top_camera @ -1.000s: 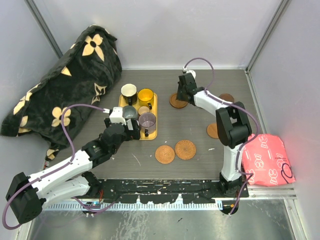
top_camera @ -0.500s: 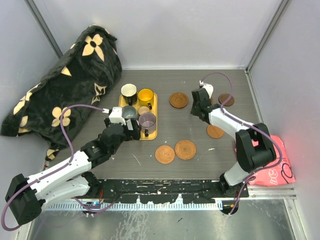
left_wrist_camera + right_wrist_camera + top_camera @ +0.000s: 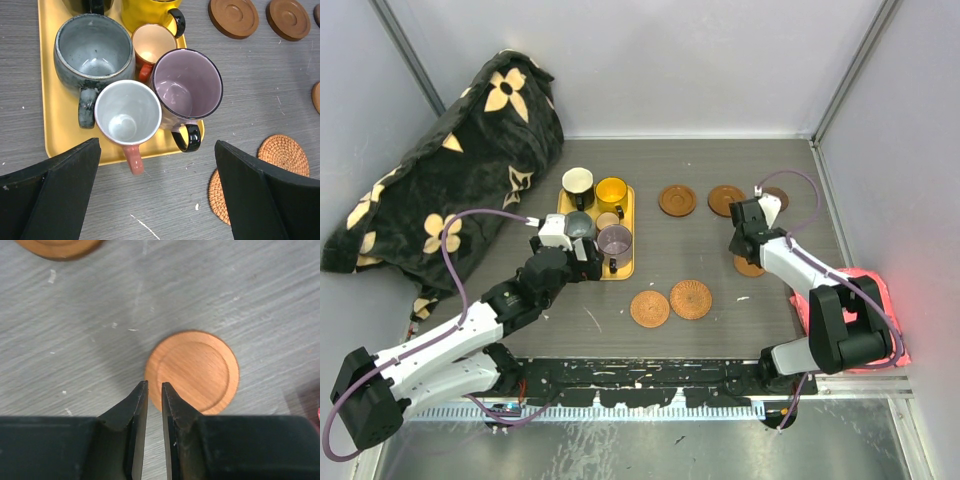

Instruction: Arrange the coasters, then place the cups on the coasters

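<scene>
Right jaws are pinched almost shut, empty, at the 8 o'clock rim of the coaster point(image 3: 192, 371) at 3 o'clock on the table point(image 3: 700, 245); I'd open a touch and nip that thin rim, not press flat. Left jaws hang wide over the cups point(image 3: 187, 85) on the tray point(image 3: 47, 115) at 9 o'clock. Table's scuffed grey woodgrain, plain grey walls point(image 3: 670, 60) around.

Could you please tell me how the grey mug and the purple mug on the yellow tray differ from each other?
The grey mug has a mottled, speckled glaze inside; the purple mug is smooth lilac with a thin black rim. The grey mug's handle matches its body; the purple mug's is glossy black. Both stand upright and empty on the yellow tray, handles pointing the same way.
</scene>
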{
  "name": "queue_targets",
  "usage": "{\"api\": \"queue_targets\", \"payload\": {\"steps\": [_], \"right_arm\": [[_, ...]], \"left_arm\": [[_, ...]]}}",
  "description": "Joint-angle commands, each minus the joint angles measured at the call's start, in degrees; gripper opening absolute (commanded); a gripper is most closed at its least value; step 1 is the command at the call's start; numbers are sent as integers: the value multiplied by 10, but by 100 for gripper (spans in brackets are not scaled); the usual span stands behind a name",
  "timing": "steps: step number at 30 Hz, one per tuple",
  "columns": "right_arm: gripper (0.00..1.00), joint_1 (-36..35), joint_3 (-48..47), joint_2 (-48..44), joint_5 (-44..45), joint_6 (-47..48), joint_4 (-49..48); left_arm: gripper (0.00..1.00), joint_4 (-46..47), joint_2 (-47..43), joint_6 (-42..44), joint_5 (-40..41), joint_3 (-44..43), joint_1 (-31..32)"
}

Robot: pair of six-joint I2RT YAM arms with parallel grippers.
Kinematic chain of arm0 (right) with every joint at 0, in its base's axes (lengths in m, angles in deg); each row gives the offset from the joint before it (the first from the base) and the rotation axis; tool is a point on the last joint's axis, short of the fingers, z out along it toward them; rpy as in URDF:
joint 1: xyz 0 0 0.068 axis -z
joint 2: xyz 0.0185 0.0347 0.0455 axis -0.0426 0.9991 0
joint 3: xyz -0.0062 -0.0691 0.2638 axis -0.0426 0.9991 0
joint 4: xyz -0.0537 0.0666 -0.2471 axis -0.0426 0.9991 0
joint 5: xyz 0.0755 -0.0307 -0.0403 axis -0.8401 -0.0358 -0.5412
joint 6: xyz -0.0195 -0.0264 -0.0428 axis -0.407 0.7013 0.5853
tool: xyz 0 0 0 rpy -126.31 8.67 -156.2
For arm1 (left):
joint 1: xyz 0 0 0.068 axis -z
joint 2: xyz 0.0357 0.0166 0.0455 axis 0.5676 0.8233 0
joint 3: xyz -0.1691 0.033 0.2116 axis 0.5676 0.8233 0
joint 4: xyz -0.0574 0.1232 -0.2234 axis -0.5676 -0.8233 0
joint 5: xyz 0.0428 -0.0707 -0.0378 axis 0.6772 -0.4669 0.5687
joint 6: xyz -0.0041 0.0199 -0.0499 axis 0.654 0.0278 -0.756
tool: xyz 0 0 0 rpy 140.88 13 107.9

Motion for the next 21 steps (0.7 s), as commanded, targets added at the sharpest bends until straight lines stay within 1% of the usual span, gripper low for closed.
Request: {"api": "queue_targets", "payload": {"steps": [1, 10, 16, 21], "right_arm": [[24, 22, 30, -12, -4, -26, 1], [23, 63, 52, 33, -12, -23, -20], [23, 97, 38, 76, -36, -24, -31], [23, 148, 23, 109, -71, -16, -37]], "left_arm": [[98, 22, 1, -9, -3, -10, -1], [98, 22, 2, -10, -6, -10, -1], [98, 22, -1, -11, -5, -9, -1], [98, 22, -2, -11, -6, -9, -1]]}}
